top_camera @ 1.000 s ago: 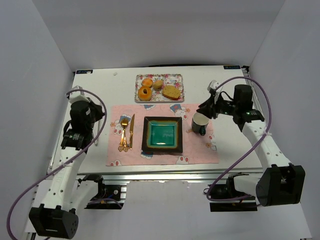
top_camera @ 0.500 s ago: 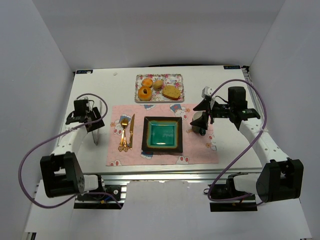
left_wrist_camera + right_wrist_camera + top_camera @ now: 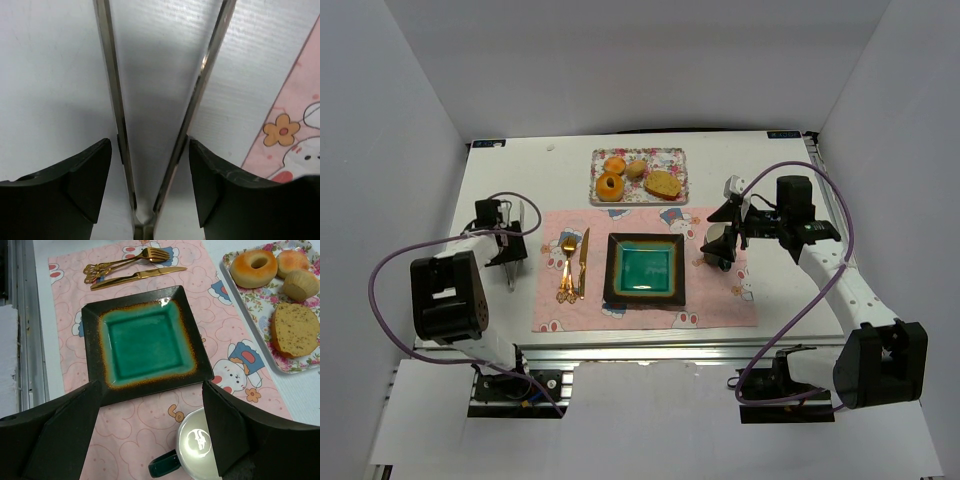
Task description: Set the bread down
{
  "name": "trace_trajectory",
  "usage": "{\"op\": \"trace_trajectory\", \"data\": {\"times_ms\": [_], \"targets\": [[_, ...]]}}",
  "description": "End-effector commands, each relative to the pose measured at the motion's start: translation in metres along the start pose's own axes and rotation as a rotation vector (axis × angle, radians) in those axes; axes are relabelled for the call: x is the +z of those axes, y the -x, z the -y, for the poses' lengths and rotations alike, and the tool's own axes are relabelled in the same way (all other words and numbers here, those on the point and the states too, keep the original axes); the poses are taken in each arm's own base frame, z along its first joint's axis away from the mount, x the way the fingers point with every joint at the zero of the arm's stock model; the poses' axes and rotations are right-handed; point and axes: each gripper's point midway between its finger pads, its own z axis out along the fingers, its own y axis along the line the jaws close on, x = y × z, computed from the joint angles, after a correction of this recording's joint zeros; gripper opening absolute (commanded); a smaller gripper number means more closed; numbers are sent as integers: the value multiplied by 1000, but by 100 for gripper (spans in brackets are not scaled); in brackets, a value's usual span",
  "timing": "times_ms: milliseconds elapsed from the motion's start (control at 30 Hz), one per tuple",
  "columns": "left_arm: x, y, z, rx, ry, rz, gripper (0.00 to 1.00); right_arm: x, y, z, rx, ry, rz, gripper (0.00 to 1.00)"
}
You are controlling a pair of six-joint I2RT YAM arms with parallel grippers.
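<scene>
Nothing placed: bun (image 3: 636, 169), toasted slice (image 3: 663, 184) on tray (image 3: 640, 152) (none on plate (image 3: 612, 270)); left pincer (image 3: 150, 145), right pincer (image 3: 152, 385) both open, gripping nothing.

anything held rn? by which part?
Right hand: nothing, open above the mug. Left hand straddles the tongs near their hinge; it isn't gripping them yet.

Left arm (image 3: 445, 295) and right arm (image 3: 845, 285) have white links, black joint housings, 1 looping purple cable (image 3: 798, 165) each, black wedge-shaped pincer fingers (image 3: 60, 435).
</scene>
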Motion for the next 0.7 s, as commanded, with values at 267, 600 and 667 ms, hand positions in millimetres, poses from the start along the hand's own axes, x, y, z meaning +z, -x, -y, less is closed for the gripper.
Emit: {"op": "trace_trajectory", "data": {"times_ms": [267,600,667], "targets": [[18,-9,1,-60,-80,19,39,-6,11,6,-43,-34,23,86],[-52,63,38,-228,-303,263,7,-10,15,4,-54,-37,33,86],[-85,85,63,-250,-430,342,11,-10,15,4,-53,-39,34,86]]}}
